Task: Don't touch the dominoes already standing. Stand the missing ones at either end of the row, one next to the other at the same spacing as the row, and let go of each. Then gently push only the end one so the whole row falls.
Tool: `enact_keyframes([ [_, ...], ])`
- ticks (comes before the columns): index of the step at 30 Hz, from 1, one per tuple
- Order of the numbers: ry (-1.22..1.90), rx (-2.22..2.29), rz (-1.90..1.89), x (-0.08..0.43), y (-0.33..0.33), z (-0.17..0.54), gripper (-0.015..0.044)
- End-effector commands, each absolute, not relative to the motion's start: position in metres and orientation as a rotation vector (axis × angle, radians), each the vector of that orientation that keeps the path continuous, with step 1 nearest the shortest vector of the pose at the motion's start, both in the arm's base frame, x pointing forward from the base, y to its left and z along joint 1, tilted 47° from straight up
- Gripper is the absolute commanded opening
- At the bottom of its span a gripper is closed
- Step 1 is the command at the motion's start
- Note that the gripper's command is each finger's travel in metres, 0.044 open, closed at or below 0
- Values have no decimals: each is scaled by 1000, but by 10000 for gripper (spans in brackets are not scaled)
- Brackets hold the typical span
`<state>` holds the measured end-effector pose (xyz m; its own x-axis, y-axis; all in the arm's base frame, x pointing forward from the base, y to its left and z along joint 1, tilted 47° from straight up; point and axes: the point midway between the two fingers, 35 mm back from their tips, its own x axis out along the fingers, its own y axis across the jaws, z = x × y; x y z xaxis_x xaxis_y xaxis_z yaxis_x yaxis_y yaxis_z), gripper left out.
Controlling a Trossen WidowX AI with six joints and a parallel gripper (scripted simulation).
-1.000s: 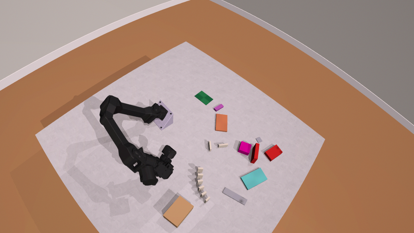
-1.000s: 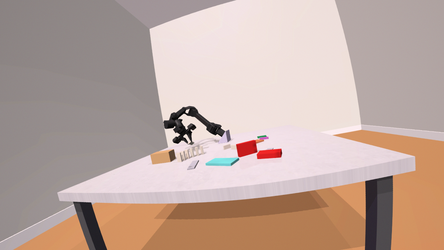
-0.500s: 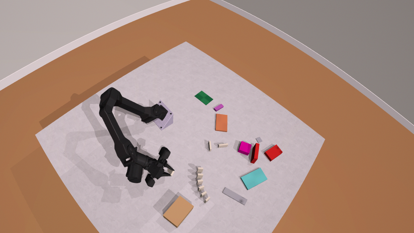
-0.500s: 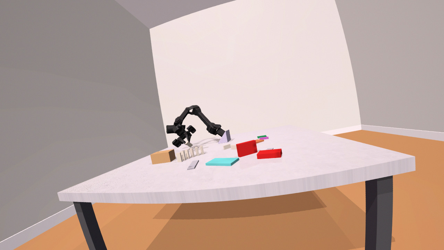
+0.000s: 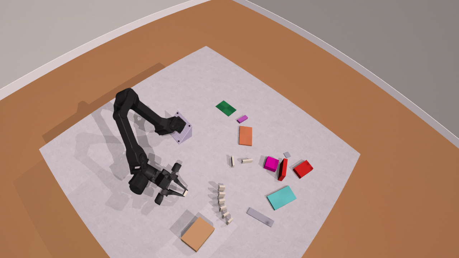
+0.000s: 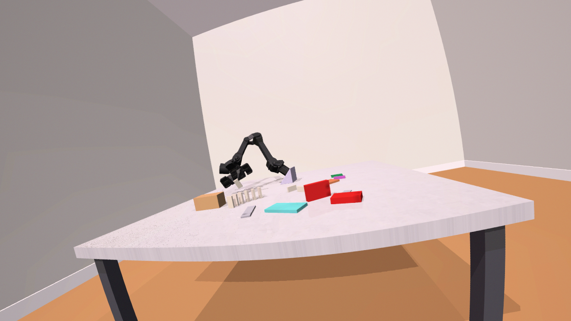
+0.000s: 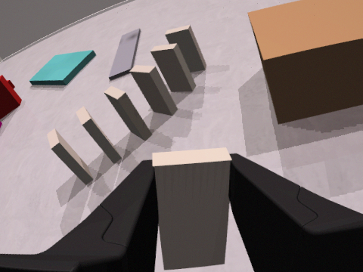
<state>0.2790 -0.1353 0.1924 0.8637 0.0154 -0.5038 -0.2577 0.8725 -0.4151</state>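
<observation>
My gripper (image 5: 183, 191) (image 6: 237, 182) (image 7: 190, 168) is shut on a cream domino (image 5: 185, 192) (image 6: 238, 183) (image 7: 192, 211) and holds it above the table. It hovers to the left of the row in the top view. The row of several standing cream dominoes (image 5: 223, 202) (image 6: 244, 196) (image 7: 147, 91) curves slightly and stands apart from the gripper. In the wrist view the row lies ahead and to the left of the held domino. Two loose dominoes (image 5: 232, 161) (image 5: 247, 160) lie further back near the table's middle; they also show in the exterior view (image 6: 291, 188).
A tan box (image 5: 197, 233) (image 6: 209, 200) (image 7: 313, 66) stands close to the row's near end. A grey strip (image 5: 260, 216) (image 7: 125, 53) and a cyan slab (image 5: 281, 197) (image 7: 63, 66) lie beyond the row. Red blocks (image 5: 302, 168) (image 5: 282, 169), a magenta cube (image 5: 271, 163), an orange slab (image 5: 245, 135) and a lilac wedge (image 5: 184, 134) lie further off.
</observation>
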Motion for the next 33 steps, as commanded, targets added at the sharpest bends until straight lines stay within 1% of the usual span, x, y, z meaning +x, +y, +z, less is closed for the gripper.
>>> enact_keyframes([
  [1, 431, -555, 165, 274, -134, 197, 107],
  [14, 144, -825, 199, 247, -125, 214, 107],
  [33, 140, -829, 200, 247, -125, 214, 107],
])
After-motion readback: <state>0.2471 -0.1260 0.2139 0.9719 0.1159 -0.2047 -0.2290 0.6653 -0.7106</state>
